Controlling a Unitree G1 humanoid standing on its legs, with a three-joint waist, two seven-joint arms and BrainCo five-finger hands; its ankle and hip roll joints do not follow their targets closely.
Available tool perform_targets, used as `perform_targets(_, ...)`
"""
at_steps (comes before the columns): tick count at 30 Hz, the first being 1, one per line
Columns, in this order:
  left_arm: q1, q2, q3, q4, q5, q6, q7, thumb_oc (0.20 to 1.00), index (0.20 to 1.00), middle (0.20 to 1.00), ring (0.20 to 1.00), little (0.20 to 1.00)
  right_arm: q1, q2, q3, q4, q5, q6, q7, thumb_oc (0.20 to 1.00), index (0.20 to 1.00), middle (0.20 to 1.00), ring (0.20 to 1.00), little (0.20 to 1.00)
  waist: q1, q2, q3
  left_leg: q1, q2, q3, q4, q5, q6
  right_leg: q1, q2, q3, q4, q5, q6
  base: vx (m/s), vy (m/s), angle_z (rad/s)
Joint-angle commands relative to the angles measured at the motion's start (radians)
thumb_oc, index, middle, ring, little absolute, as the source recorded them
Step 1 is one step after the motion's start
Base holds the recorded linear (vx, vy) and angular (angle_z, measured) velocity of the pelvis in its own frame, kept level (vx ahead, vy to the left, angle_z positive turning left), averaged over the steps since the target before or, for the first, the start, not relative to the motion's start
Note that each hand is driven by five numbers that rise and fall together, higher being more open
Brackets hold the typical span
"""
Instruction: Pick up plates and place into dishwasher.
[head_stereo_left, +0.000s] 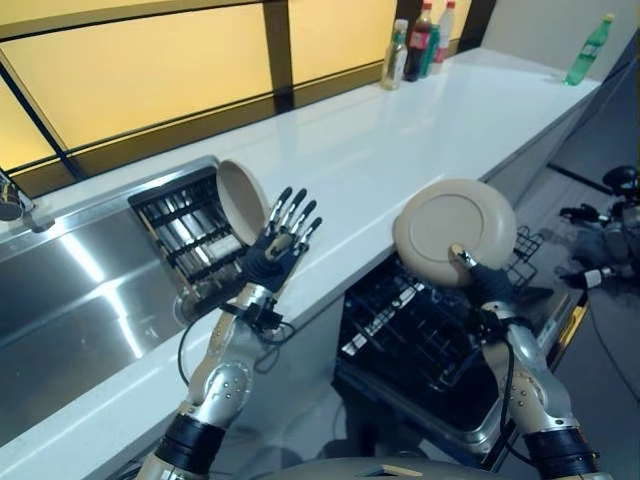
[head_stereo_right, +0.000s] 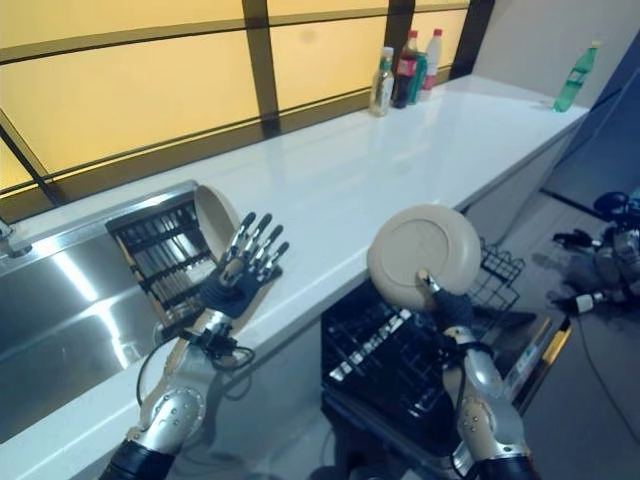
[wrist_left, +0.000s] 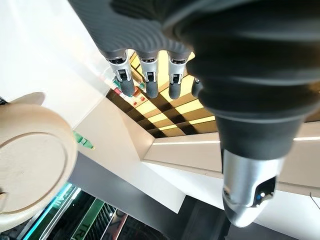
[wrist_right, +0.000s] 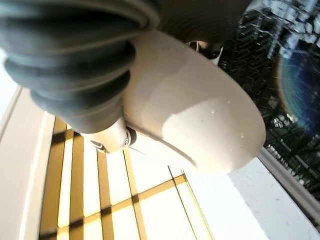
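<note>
A beige plate is held upright above the black dishwasher rack, its face turned toward me. My right hand is shut on its lower edge, thumb on the face; the plate shows close against that hand in the right wrist view. A second beige plate stands on edge in the dark dish rack in the sink. My left hand is raised just in front of that plate, open with straight fingers, holding nothing.
A long white counter runs from the steel sink to the back right. Several bottles stand at its far end, and a green bottle on the far right. The dishwasher door is open below the counter edge.
</note>
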Motion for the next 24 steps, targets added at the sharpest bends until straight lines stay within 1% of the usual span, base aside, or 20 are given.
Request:
perform_targets(1, 0.041, 0.047, 0.039, -0.087, 0.022, -0.007, -0.085, 1.000, 1.000, 1.000, 1.000, 1.000, -0.049, -0.038, 0.014, 0.105, -0.122, 0.033, 0.007, 0.200, 0.200, 0.200, 0.200, 0.200, 0.025, -0.007, -0.001, -0.103, -0.038, -0.070, 0.111, -0.076, 0.098, -0.001, -0.069, 0.005, 0.059, -0.009, 0.102, 0.04, -0.103, 0.01)
perform_targets(3, 0.056, 0.061, 0.052, -0.081, 0.013, 0.001, -0.139, 1.000, 1.000, 1.000, 1.000, 1.000, -0.056, -0.045, 0.004, 0.138, -0.138, 0.033, 0.019, 0.200, 0.200, 0.200, 0.200, 0.200, 0.031, -0.008, 0.003, -0.104, -0.035, -0.072, 0.111, -0.075, 0.096, -0.002, -0.069, -0.001, 0.057, -0.004, 0.102, 0.02, -0.095, 0.03)
perform_targets(5, 0.067, 0.069, 0.053, -0.080, -0.031, 0.029, -0.212, 1.000, 1.000, 1.000, 1.000, 1.000, -0.064, -0.046, -0.001, 0.164, -0.158, 0.035, 0.022, 0.200, 0.200, 0.200, 0.200, 0.200, 0.036, -0.008, 0.007, -0.106, -0.034, -0.072, 0.113, -0.076, 0.094, -0.004, -0.070, -0.007, 0.054, -0.001, 0.103, -0.01, -0.085, 0.04)
perform_targets(7, 0.079, 0.068, 0.042, -0.075, -0.087, 0.056, -0.262, 1.000, 1.000, 1.000, 1.000, 1.000, -0.086, -0.052, 0.000, 0.206, -0.203, 0.031, 0.016, 0.200, 0.200, 0.200, 0.200, 0.200, 0.038, -0.007, 0.013, -0.106, -0.031, -0.070, 0.119, -0.080, 0.091, -0.011, -0.073, -0.011, 0.055, 0.009, 0.106, -0.02, -0.065, 0.03)
perform_targets(10, 0.092, 0.061, 0.033, -0.070, -0.130, 0.067, -0.313, 1.000, 1.000, 1.000, 1.000, 1.000, -0.109, -0.060, 0.006, 0.227, -0.215, 0.061, 0.012, 0.200, 0.200, 0.200, 0.200, 0.200, 0.039, -0.006, 0.017, -0.098, -0.029, -0.061, 0.118, -0.084, 0.090, -0.019, -0.080, -0.012, 0.056, 0.023, 0.111, -0.01, -0.042, -0.01)
perform_targets(12, 0.097, 0.061, 0.026, -0.072, -0.168, 0.081, -0.357, 1.000, 1.000, 1.000, 1.000, 1.000, -0.114, -0.058, 0.007, 0.245, -0.207, 0.067, 0.015, 0.200, 0.200, 0.200, 0.200, 0.200, 0.037, -0.005, 0.018, -0.094, -0.027, -0.054, 0.115, -0.085, 0.089, -0.026, -0.086, -0.011, 0.058, 0.032, 0.116, -0.01, -0.038, -0.01)
perform_targets(13, 0.094, 0.059, 0.021, -0.072, -0.189, 0.098, -0.385, 1.000, 1.000, 1.000, 1.000, 1.000, -0.114, -0.051, 0.011, 0.254, -0.206, 0.068, 0.006, 0.200, 0.200, 0.200, 0.200, 0.200, 0.036, -0.005, 0.019, -0.092, -0.025, -0.049, 0.113, -0.085, 0.089, -0.030, -0.089, -0.011, 0.060, 0.039, 0.117, -0.02, -0.036, 0.01)
perform_targets(16, 0.067, 0.052, -0.019, -0.074, -0.229, 0.168, -0.447, 1.000, 1.000, 1.000, 1.000, 1.000, -0.128, -0.035, 0.022, 0.296, -0.188, 0.056, -0.012, 0.200, 0.200, 0.200, 0.200, 0.200, 0.035, -0.006, 0.021, -0.090, -0.022, -0.042, 0.106, -0.082, 0.088, -0.030, -0.100, -0.024, 0.055, 0.052, 0.121, -0.02, -0.059, 0.03)
perform_targets(18, 0.040, 0.040, -0.066, -0.079, -0.254, 0.233, -0.474, 1.000, 1.000, 1.000, 1.000, 1.000, -0.142, -0.017, 0.038, 0.321, -0.175, 0.043, -0.039, 0.200, 0.200, 0.200, 0.200, 0.200, 0.032, -0.005, 0.024, -0.090, -0.021, -0.039, 0.106, -0.085, 0.088, -0.035, -0.107, -0.028, 0.060, 0.060, 0.125, -0.02, -0.054, 0.06)
perform_targets(20, 0.019, 0.029, -0.122, -0.080, -0.253, 0.276, -0.522, 1.000, 1.000, 1.000, 1.000, 1.000, -0.157, -0.002, 0.048, 0.353, -0.161, 0.030, -0.046, 0.200, 0.200, 0.200, 0.200, 0.200, 0.025, -0.001, 0.025, -0.085, -0.018, -0.031, 0.108, -0.091, 0.089, -0.043, -0.113, -0.028, 0.067, 0.067, 0.128, -0.01, -0.036, 0.03)
perform_targets(22, 0.016, 0.024, -0.179, -0.084, -0.268, 0.344, -0.603, 1.000, 1.000, 1.000, 1.000, 1.000, -0.164, 0.010, 0.061, 0.369, -0.168, 0.025, -0.046, 0.200, 0.200, 0.200, 0.200, 0.200, 0.012, 0.005, 0.024, -0.081, -0.017, -0.019, 0.112, -0.098, 0.090, -0.049, -0.118, -0.023, 0.071, 0.072, 0.131, 0.00, 0.000, 0.00)
perform_targets(24, 0.011, 0.022, -0.224, -0.073, -0.251, 0.401, -0.647, 1.000, 1.000, 1.000, 1.000, 1.000, -0.176, 0.014, 0.077, 0.382, -0.180, 0.023, -0.044, 0.200, 0.200, 0.200, 0.200, 0.200, -0.002, 0.012, 0.021, -0.076, -0.016, -0.004, 0.120, -0.108, 0.092, -0.055, -0.119, -0.012, 0.074, 0.066, 0.131, 0.02, 0.015, -0.05)
